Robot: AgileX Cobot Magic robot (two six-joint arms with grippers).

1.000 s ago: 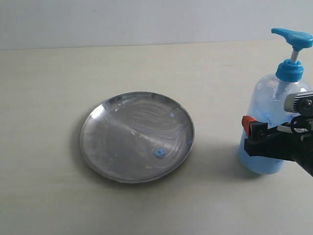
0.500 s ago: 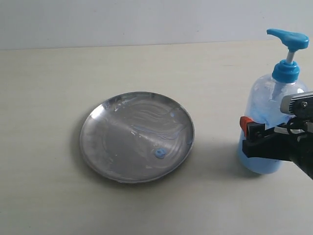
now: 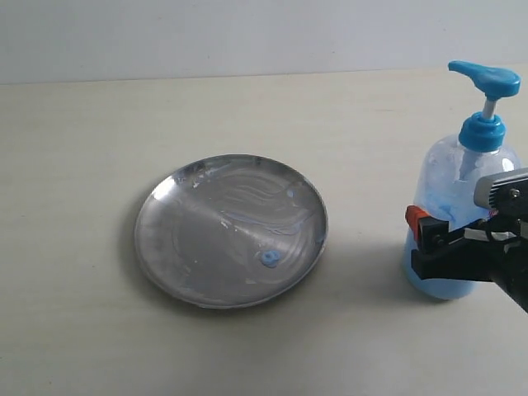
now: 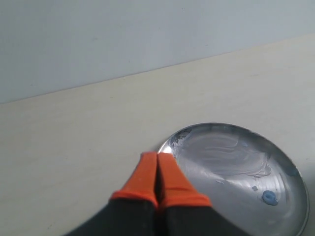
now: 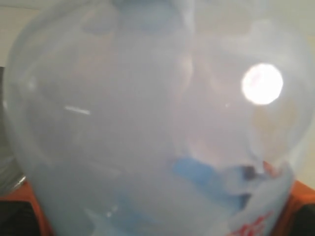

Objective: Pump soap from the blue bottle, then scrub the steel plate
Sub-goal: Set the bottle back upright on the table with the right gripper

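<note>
Steel plate point(image 3: 231, 231) lies flat on the pale surface point(image 3: 82, 124) left of centre in the exterior view, its face streaked with whitish smears and carrying a small blue blob of soap point(image 3: 269, 258) towards its near right side. Well apart from it, at the right edge, stands the blue bottle point(image 3: 462, 177), upright, pump head on top. The right claw point(image 3: 445, 243) is clamped around the bottle's lower body; in the right wrist view the bottle fills the picture with orange pads point(image 5: 19, 206) at either side. The left claw point(image 4: 157, 167) is clenched on nothing, its orange tips pressed together high above the table.
</note>
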